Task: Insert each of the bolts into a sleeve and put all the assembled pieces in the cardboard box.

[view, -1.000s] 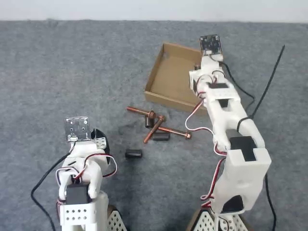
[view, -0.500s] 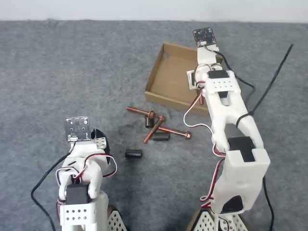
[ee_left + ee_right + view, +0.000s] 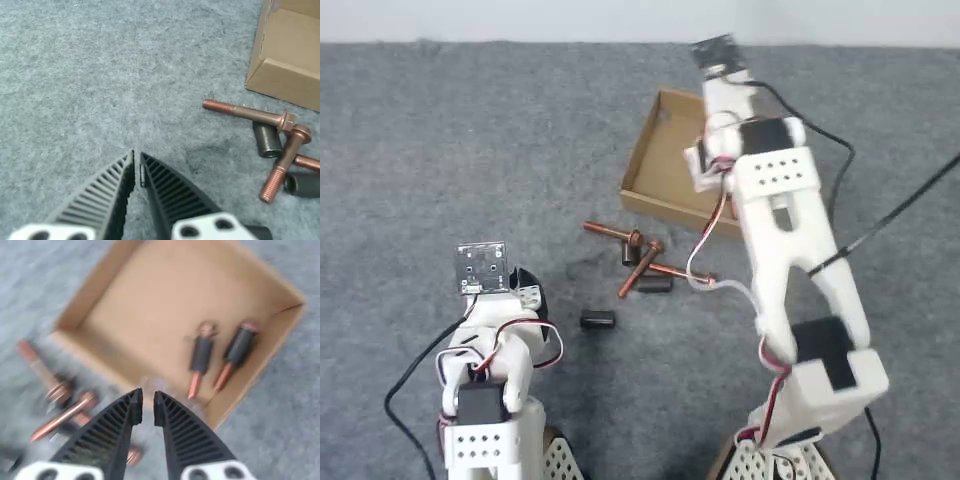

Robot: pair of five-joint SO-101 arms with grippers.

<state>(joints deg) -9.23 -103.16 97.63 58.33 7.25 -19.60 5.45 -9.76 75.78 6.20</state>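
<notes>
Three copper bolts [image 3: 638, 268] lie crossed on the grey carpet in front of the cardboard box [image 3: 650, 205]. Two black sleeves [image 3: 655, 285] rest among them, and a third sleeve [image 3: 597, 320] lies alone nearer the left arm. In the right wrist view, two assembled pieces [image 3: 202, 359] lie side by side on the floor of the box [image 3: 150, 305]. My right gripper [image 3: 146, 399] hovers over the box's near wall, shut and empty. My left gripper [image 3: 137, 156] is shut and empty above bare carpet, well short of the bolts [image 3: 245, 112].
The right arm [image 3: 775, 210] stretches over the box's right side and hides part of it. A black cable [image 3: 890, 215] runs along the carpet at the far right. Open carpet lies left of the box and around the left arm [image 3: 490, 340].
The right arm has shifted slightly leftward over the box, its wrist still over the box's right side. The left arm, bolts and sleeves have not moved.
</notes>
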